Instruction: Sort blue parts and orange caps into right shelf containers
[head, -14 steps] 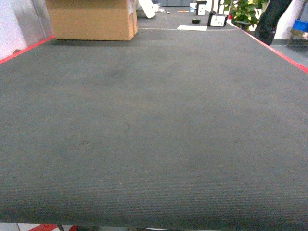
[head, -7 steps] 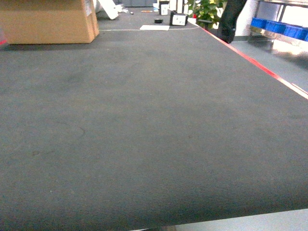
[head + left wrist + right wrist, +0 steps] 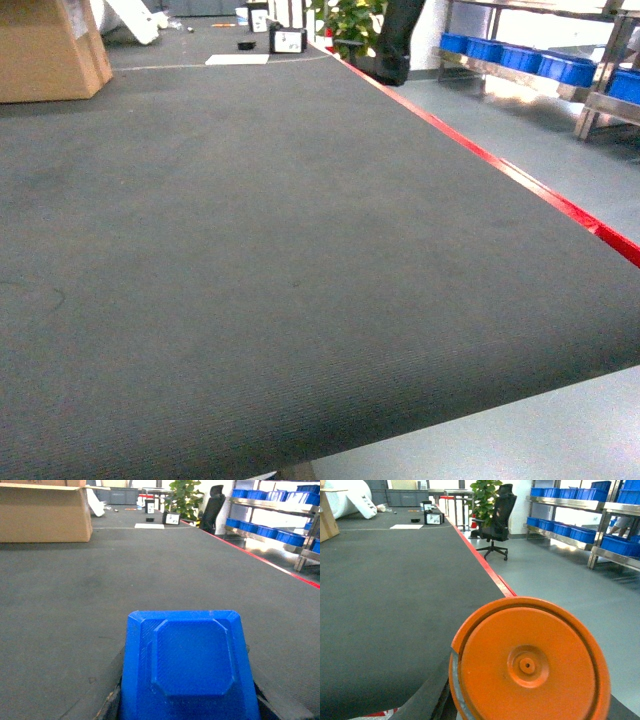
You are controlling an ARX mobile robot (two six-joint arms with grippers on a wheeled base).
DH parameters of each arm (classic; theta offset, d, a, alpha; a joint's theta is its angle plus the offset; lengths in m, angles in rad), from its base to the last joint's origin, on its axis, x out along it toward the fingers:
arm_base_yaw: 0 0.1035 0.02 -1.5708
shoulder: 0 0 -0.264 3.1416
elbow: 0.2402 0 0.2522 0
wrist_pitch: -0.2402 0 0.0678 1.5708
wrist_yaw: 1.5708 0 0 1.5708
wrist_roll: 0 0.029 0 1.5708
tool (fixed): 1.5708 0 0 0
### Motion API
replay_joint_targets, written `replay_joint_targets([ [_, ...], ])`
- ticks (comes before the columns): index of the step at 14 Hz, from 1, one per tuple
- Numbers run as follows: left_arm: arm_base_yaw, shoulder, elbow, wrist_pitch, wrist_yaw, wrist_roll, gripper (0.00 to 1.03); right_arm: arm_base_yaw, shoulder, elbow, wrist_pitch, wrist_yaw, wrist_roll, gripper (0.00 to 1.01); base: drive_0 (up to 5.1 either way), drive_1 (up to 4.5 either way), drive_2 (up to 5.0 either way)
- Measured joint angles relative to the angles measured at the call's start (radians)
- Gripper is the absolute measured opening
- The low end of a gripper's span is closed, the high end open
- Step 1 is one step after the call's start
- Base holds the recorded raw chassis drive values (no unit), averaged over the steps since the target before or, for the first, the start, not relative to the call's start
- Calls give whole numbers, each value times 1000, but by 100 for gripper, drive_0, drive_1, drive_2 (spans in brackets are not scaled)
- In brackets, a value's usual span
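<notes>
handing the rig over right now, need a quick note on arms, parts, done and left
Left gripper: carrying a blue part that fills the bottom of its wrist view; fingers hidden behind it.
Right gripper: carrying an orange cap, fingers also hidden.
Containers: blue crates on the metal shelf to the right, across the grey floor from the red-edged table.
Done: one part and one cap are in hand; neither arm shows in the head view.
Left: approach the shelf and drop the blue part and orange cap into their containers.

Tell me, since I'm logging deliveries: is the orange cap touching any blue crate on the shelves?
Apart. In the right wrist view the orange cap sits close to the camera, while the blue crates stand far off on the shelves across open floor.
</notes>
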Motion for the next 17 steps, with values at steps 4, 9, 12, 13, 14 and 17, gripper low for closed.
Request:
replay_joint_targets([
  [4, 0, 0, 0, 0, 0, 0, 43, 0, 0, 0, 0, 0, 0, 45, -155, -155, -155],
  [9, 0, 0, 0, 0, 0, 0, 43, 0, 0, 0, 0, 0, 0, 45, -165, -165, -165],
  [12, 0, 0, 0, 0, 0, 0, 43, 0, 0, 0, 0, 0, 0, 45, -159, -159, -159],
  [13, 0, 0, 0, 0, 0, 0, 43, 0, 0, 0, 0, 0, 0, 45, -145, -145, -145],
  [14, 0, 0, 0, 0, 0, 0, 43, 0, 0, 0, 0, 0, 0, 45, -143, -143, -143],
  [17, 0, 0, 0, 0, 0, 0, 43, 0, 0, 0, 0, 0, 0, 45, -161, -161, -161],
])
